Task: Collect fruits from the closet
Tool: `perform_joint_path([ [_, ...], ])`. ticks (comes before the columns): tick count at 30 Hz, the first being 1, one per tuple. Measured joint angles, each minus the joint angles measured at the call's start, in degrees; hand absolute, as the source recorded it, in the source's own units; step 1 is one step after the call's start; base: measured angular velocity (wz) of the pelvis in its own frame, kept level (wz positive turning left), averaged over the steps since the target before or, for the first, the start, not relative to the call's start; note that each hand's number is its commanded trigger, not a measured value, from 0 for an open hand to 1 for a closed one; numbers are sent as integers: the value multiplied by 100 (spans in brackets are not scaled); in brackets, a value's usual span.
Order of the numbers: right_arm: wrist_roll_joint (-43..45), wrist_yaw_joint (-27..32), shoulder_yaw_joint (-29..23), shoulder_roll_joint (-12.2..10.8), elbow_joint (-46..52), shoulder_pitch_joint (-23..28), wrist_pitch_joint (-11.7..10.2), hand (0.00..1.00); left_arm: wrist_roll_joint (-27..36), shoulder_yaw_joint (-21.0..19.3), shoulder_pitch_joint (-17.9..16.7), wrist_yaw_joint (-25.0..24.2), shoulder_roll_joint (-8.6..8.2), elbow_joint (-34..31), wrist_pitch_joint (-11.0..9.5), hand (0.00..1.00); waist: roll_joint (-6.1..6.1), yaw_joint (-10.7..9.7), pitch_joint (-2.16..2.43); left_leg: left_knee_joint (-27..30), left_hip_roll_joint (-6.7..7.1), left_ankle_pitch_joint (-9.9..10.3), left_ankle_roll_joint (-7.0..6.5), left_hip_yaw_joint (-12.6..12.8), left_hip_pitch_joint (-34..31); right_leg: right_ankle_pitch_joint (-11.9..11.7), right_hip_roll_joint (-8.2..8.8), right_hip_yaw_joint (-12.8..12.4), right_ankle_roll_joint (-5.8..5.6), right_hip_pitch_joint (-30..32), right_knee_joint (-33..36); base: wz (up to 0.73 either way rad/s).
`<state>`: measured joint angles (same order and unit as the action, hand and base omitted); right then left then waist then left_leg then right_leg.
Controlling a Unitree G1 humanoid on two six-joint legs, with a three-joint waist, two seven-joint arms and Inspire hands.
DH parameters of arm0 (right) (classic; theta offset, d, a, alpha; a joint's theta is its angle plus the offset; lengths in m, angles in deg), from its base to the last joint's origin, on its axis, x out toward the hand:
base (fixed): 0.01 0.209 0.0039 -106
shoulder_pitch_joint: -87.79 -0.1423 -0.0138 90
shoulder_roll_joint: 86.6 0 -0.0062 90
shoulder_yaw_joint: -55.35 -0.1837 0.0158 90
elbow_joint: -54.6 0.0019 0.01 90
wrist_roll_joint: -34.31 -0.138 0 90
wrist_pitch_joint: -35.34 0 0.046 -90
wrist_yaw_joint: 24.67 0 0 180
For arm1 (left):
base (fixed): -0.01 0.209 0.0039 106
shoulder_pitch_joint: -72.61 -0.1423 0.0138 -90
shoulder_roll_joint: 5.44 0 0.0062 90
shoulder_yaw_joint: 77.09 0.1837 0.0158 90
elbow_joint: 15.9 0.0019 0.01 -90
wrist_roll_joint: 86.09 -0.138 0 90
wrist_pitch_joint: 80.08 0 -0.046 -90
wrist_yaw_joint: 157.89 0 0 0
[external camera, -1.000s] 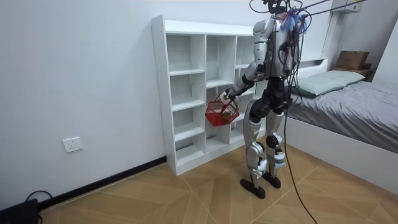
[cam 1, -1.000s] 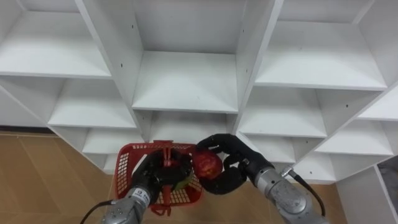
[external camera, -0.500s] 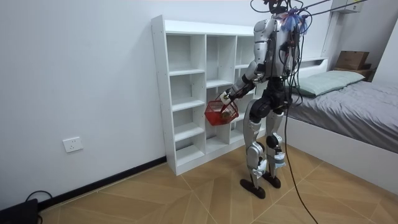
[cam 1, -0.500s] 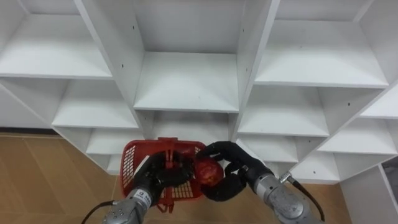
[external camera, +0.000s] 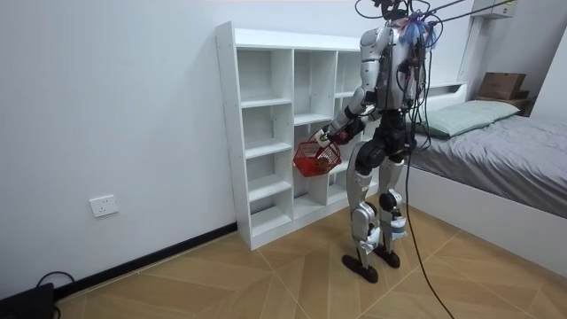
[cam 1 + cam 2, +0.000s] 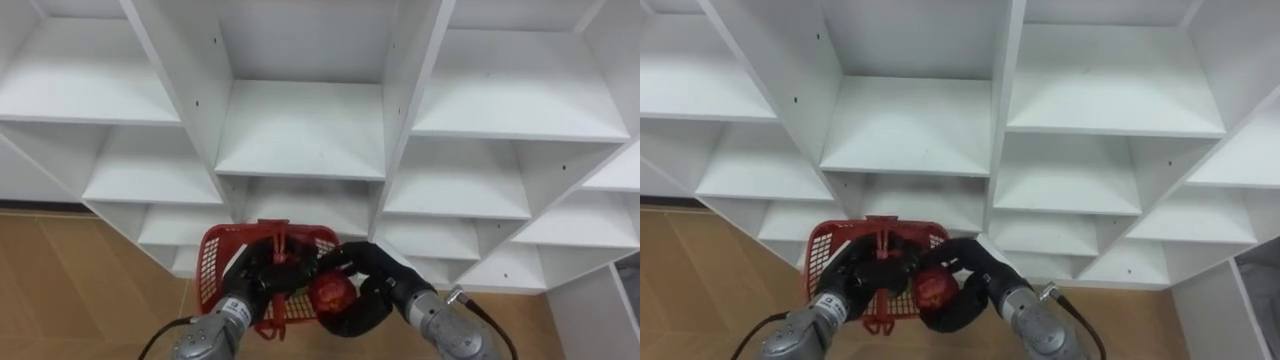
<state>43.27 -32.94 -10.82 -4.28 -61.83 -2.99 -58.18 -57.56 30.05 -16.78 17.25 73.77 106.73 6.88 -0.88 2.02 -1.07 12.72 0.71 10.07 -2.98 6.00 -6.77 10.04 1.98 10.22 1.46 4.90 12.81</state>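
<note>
The right robot hand (image 6: 374, 288) grasps a red apple (image 6: 332, 292) at the right rim of the red basket (image 6: 212, 262) — beside it rather than plainly over its middle. The left robot hand (image 6: 255, 290) is clenched on the basket's handle (image 6: 280, 240), in front of the white closet (image 6: 300, 130). Released here, the apple may strike the rim and drop to the wooden floor (image 6: 80, 290) (round fruit rolls far). A knock could also swing the hanging basket — and tip it.
</note>
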Motion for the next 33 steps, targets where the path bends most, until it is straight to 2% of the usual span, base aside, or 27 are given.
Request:
perform_joint_path([
  [11,4,81,-45,-108,-292,-55,-1,100,133,-6,15,-45,-34,0,-1,100,-10,-4,-7,-3,-1,0,0,-3,-53,0,-4,11,0,37,-17,0],
  [20,62,367,-36,-123,-293,-55,0,100,956,2,19,-46,-99,1,1,100,1,2,-9,10,1,0,1,-25,-49,0,-1,32,0,24,-21,0],
  [26,62,401,-36,-122,-293,-55,36,100,969,25,16,-46,-181,1,7,100,42,8,-19,11,2,0,1,-43,-50,0,-2,61,0,20,-17,0],
  [33,35,600,-35,-119,-293,-53,64,100,1020,112,8,-47,-181,3,25,100,59,11,-25,14,2,-1,2,-43,-43,0,0,51,0,19,-18,0],
])
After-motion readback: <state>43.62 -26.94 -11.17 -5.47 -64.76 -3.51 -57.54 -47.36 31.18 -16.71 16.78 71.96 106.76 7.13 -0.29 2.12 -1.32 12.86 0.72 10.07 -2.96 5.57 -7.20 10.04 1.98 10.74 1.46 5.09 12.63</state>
